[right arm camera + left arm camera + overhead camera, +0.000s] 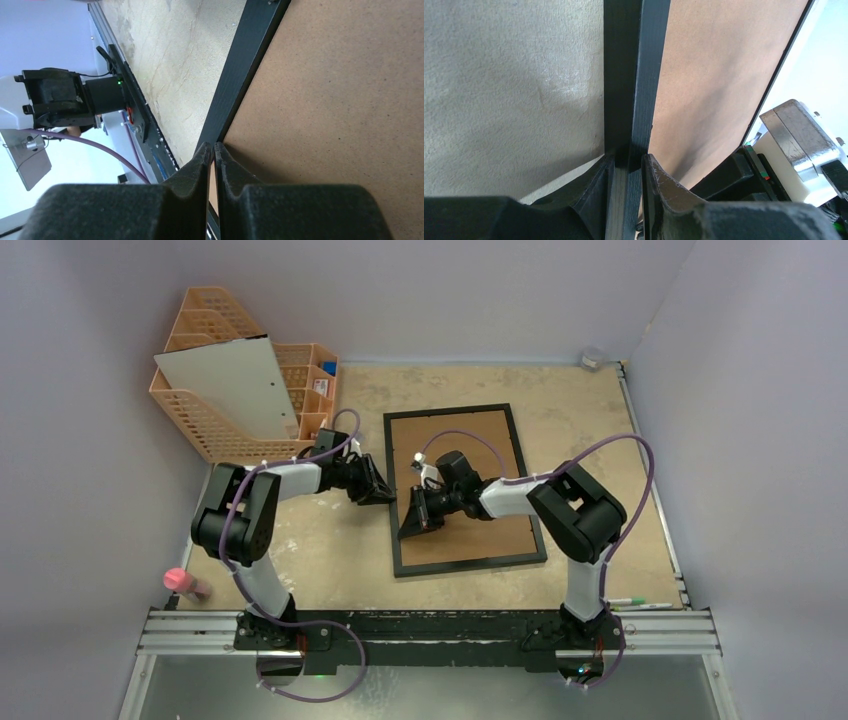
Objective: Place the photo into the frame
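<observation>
Black-bordered rectangular picture frame [468,542] lies brown back up on the desk [330,560]. Left jaws clamp its border; right jaws sit nearly closed at its inner edge.

Robot lab cell. Plain lavender walls [90,490] box in a scuffed tabletop [330,575]. Left arm [245,515] and right arm [580,515] mounted on an aluminium rail [430,632], purple cables [645,465] looping.

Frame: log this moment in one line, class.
frame: brown board up | left gripper: clamps frame edge | right gripper: shut at board edge
</observation>
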`<state>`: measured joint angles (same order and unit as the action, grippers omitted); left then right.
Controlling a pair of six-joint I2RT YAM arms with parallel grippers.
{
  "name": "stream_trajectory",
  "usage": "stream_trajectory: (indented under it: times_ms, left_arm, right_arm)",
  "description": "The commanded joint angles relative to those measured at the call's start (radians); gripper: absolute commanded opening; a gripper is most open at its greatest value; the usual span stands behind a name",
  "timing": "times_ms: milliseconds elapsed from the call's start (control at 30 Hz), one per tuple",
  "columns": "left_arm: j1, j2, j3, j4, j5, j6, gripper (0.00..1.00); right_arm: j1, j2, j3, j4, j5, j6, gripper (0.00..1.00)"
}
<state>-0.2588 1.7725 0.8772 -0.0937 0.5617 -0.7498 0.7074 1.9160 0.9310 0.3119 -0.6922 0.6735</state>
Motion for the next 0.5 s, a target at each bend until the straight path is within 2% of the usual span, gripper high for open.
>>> stream_trajectory:
  times_ms: [0, 100, 267, 467]
  left_arm:
    - [-0.002, 0.048, -0.008, -0.084, -0.153, 0.033, 0.27]
    - [-0.002, 0.050, -0.006, -0.086, -0.159, 0.033, 0.27]
    - [-0.002, 0.052, -0.001, -0.092, -0.164, 0.035, 0.27]
    - [-0.002, 0.057, 0.016, -0.105, -0.173, 0.040, 0.27]
  right_arm:
    - [-0.029, 0.089, -0.054, -0.227, 0.245, -0.061, 0.13]
    - [-0.036, 0.106, -0.055, -0.247, 0.284, -0.043, 0.17]
    - [-0.049, 0.101, -0.058, -0.283, 0.359, -0.032, 0.28]
    - [-0.059, -0.006, -0.071, -0.309, 0.457, -0.025, 0.36]
